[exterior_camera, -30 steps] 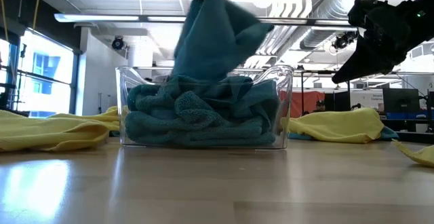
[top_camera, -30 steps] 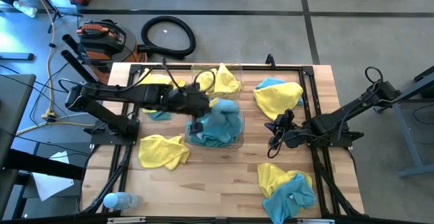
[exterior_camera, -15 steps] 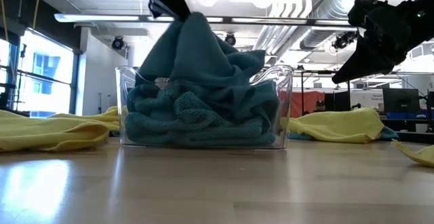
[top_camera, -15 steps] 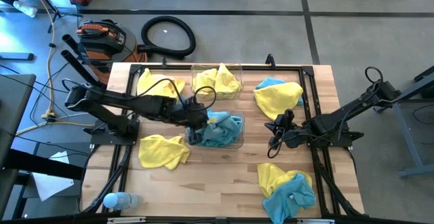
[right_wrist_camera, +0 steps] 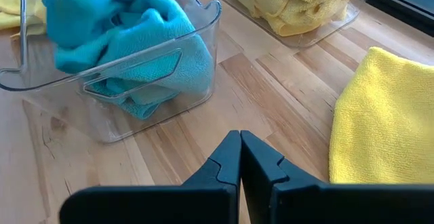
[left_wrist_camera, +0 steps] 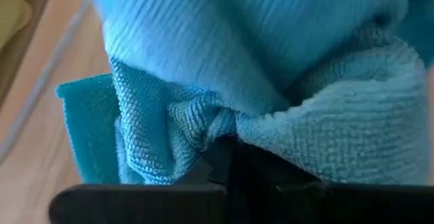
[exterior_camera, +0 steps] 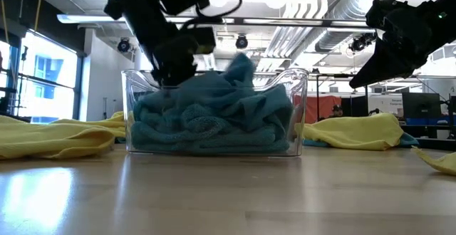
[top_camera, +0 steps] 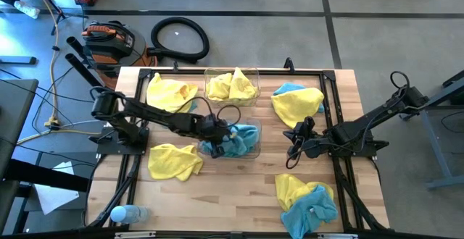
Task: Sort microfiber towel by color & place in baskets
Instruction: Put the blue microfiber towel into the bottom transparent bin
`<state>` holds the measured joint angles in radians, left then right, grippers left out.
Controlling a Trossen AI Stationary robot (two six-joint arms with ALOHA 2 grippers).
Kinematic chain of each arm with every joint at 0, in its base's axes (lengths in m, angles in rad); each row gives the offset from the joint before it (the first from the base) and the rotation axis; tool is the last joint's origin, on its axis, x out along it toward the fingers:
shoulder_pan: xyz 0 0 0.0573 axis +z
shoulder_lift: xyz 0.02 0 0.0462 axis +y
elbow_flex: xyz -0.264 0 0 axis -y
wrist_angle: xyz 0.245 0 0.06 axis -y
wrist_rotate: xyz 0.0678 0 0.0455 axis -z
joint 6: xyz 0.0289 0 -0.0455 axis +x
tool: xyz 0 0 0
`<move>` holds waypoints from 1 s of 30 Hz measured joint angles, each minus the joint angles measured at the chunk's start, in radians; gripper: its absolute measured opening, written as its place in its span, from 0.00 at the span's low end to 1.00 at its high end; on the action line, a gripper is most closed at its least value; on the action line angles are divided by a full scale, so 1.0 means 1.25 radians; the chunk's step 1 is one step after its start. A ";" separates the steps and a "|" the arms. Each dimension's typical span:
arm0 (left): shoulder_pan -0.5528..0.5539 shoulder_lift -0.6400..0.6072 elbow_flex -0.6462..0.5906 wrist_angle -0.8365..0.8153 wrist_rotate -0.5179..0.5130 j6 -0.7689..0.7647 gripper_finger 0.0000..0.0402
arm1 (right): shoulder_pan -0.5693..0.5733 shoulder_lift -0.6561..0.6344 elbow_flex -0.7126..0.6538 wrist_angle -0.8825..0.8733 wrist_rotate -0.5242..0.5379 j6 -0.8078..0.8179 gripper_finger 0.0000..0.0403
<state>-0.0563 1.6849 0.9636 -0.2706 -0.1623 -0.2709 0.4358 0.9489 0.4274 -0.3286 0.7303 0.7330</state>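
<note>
Left gripper (top_camera: 210, 132) down inside the near bin (top_camera: 255, 152), clamped on a fold of blue towel (top_camera: 235, 139). Placing step, by the look of it; next, a release and a straight lift clear of the bin. Right gripper (top_camera: 293, 142) idle beside that bin, fingers pressed together, holding nothing. Behind the bin, a second bin (top_camera: 208, 76) with yellow cloths. Loose towels (top_camera: 174, 161) around it on the tabletop (top_camera: 232, 195), none blocking the lift.
</note>
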 joint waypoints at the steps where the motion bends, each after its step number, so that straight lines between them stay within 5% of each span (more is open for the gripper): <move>1: 0.000 0.009 0.000 0.011 0.000 0.002 0.04 | 0.000 0.000 0.000 0.000 0.000 0.000 0.00; 14: 0.003 -0.083 0.001 -0.023 -0.002 0.039 0.29 | 0.000 0.000 0.000 -0.003 0.000 0.003 0.00; 23: 0.008 -0.244 0.002 -0.040 -0.020 0.053 0.30 | 0.000 0.000 0.000 -0.003 0.000 0.006 0.00; 30: 0.008 -0.251 0.002 0.049 -0.045 0.079 0.30 | 0.000 0.000 0.000 -0.007 0.002 0.008 0.00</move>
<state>-0.0460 1.3707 0.9661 -0.2091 -0.2192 -0.1724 0.4358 0.9489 0.4274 -0.3374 0.7334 0.7429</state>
